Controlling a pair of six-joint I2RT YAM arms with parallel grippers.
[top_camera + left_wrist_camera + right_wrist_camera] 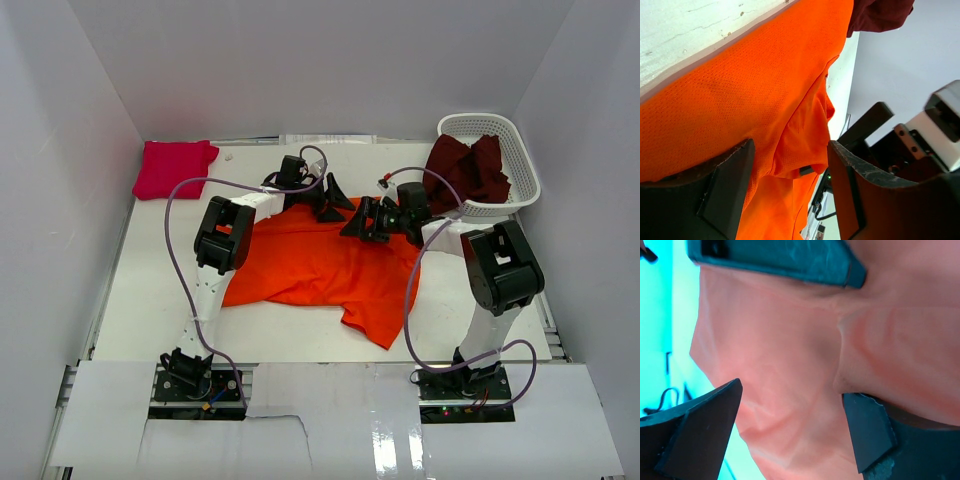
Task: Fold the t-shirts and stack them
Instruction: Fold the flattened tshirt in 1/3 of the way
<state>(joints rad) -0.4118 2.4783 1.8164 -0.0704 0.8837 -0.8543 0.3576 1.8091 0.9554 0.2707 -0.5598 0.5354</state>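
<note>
The orange t-shirt (320, 265) lies spread and rumpled across the middle of the table. My left gripper (329, 200) is open just above the shirt's far edge; in the left wrist view its fingers (725, 190) stand apart over the orange cloth (750, 90). My right gripper (362, 220) is open over the shirt's far right part; in the right wrist view the cloth (805, 365) looks pale pink between the spread jaws. The magenta-pink t-shirt (174, 167) lies folded at the far left corner. The dark maroon t-shirt (468, 172) hangs out of the basket.
The white lattice basket (515, 150) stands at the far right corner. White walls close in the table (160, 300) on three sides. Cables loop from both arms over the table.
</note>
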